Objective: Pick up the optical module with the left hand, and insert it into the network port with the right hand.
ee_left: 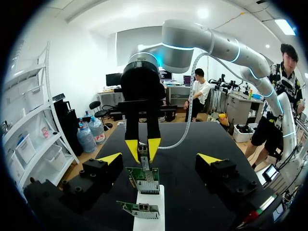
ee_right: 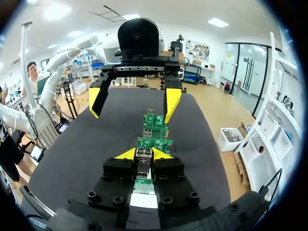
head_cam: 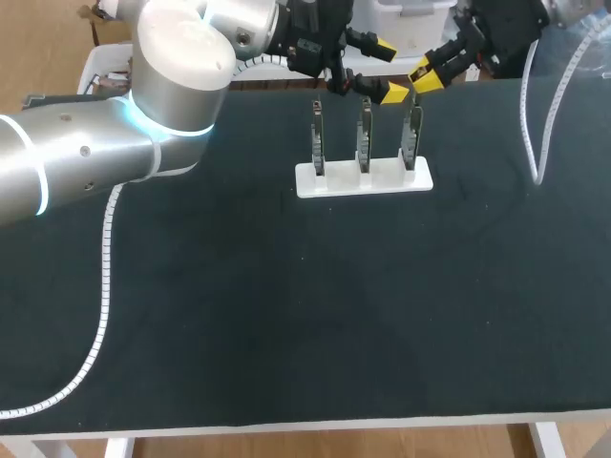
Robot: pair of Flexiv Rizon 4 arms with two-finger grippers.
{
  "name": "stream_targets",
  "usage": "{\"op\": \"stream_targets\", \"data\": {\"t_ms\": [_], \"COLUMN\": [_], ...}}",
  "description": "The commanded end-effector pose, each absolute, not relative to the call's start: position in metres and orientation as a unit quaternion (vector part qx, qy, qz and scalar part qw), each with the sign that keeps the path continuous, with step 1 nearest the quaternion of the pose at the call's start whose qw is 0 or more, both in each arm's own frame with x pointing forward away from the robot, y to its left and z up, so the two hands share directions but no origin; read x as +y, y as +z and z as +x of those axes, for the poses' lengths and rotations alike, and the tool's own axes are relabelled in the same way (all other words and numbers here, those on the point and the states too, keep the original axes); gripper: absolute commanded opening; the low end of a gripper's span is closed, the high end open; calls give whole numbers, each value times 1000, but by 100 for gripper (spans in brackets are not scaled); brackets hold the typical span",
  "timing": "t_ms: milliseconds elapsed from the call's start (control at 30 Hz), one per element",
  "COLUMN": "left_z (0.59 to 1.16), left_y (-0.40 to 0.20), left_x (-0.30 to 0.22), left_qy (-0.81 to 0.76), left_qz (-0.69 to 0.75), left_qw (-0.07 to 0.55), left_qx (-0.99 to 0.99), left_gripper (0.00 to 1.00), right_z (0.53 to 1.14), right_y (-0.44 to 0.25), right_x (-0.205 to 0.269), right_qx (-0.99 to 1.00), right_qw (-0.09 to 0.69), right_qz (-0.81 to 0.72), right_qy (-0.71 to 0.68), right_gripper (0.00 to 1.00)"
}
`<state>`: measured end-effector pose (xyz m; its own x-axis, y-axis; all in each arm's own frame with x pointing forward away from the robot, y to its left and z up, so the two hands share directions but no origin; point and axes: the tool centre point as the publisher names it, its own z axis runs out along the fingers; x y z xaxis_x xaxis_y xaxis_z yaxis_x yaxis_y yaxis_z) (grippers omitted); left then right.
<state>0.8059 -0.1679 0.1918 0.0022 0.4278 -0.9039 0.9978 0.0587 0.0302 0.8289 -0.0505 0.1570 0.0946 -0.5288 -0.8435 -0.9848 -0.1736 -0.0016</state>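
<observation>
On the dark surface, a white stand is carrying three upright cards, right end effector pinching shut on a small module at the top of the end card, left end effector hanging wide open, holding nothing, facing it across the cards.

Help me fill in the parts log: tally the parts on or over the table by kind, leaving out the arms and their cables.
circuit boards: 3, upright in a row
white holder: 1, under the boards
optical module: 1, in the right gripper
Total: 5
</observation>
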Motion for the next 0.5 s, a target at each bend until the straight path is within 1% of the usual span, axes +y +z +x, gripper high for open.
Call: {"op": "stream_targets", "data": {"t_ms": [33, 500], "left_z": [806, 806], "left_y": [192, 192], "left_x": [-168, -168], "left_qy": [-357, -357], "left_qz": [585, 585], "left_qw": [398, 398], "left_qx": [609, 609], "left_gripper": [100, 100], "right_z": [834, 831], "right_y": [154, 161], "right_x": [-51, -55], "right_qx": [533, 530], "right_qw": [254, 265], "right_qz": [-693, -693], "right_qy": [415, 411], "right_gripper": [0, 0]}}
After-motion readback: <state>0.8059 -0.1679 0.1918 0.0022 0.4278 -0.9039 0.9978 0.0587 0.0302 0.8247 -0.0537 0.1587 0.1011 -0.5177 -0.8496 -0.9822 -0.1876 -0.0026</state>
